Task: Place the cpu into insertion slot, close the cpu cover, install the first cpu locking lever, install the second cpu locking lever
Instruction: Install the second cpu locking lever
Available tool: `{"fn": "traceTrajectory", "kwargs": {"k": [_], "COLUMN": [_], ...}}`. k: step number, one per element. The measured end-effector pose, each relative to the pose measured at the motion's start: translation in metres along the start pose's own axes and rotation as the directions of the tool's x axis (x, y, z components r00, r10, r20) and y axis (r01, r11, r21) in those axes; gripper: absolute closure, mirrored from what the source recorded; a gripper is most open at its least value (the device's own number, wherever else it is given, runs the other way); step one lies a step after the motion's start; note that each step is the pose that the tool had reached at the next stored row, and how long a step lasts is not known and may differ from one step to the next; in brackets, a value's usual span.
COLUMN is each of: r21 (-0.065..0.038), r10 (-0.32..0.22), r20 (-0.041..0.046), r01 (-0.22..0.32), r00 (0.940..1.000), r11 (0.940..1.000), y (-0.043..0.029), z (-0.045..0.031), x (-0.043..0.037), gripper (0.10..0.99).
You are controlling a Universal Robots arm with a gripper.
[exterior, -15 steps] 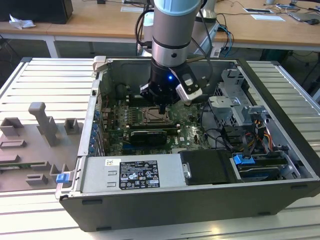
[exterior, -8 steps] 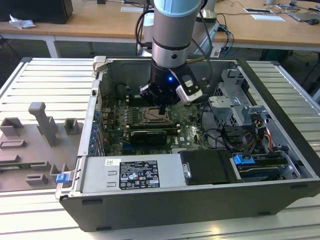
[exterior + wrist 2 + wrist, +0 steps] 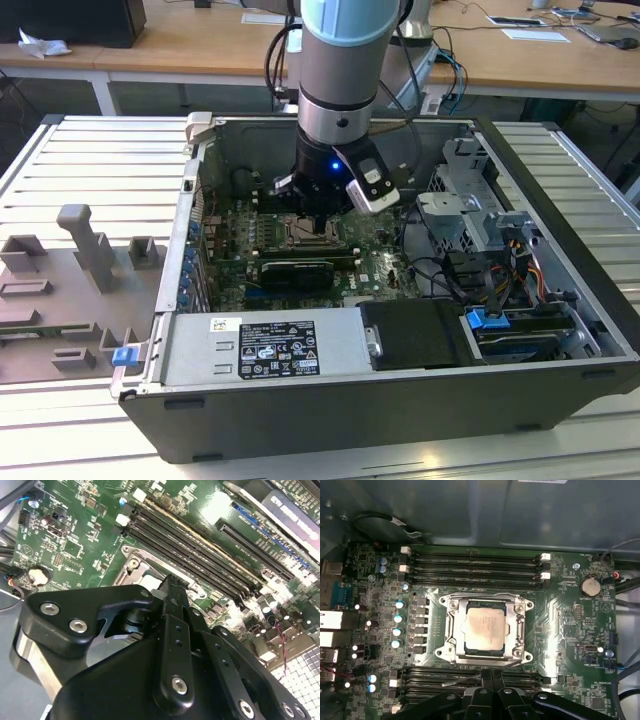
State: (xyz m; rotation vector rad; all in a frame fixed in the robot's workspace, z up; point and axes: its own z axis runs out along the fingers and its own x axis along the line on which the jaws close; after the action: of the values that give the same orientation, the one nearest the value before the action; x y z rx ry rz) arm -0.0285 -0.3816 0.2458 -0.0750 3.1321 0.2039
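Note:
The cpu (image 3: 485,627), a pale silver-beige square, lies flat in the insertion slot (image 3: 443,652) on the green motherboard. The silver cpu cover (image 3: 485,599) lies down around it, framing the chip. My gripper (image 3: 488,674) sits just off one edge of the slot with its black fingers pressed together, holding nothing. A thin grey bar (image 3: 462,680) runs along the board beside the fingertips. In the exterior view my gripper (image 3: 322,230) hangs low over the slot (image 3: 300,232) inside the case. In the second wrist view the gripper (image 3: 172,585) covers most of the slot (image 3: 132,562).
Black memory slots (image 3: 475,565) flank the socket on two sides. A long black graphics card (image 3: 290,272) lies near it. The power supply (image 3: 265,350), drive cage (image 3: 470,215) and loose cables (image 3: 440,270) crowd the open computer case (image 3: 330,425). Grey fixtures (image 3: 85,245) stand at the exterior view's left.

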Motion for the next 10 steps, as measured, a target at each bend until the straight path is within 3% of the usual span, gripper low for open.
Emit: {"fn": "traceTrajectory", "kwargs": {"k": [7,10], "r21": [-0.001,-0.012], "r10": [0.0,0.0], "r20": [-0.0002,0.0004], "r01": [0.0,0.0], "r00": [1.0,1.0], "r11": [1.0,0.9999], "y": [-0.0018,-0.004], "z": [0.0,0.0001], "x": [0.0023,0.0065], "gripper": [0.98,0.98]}}
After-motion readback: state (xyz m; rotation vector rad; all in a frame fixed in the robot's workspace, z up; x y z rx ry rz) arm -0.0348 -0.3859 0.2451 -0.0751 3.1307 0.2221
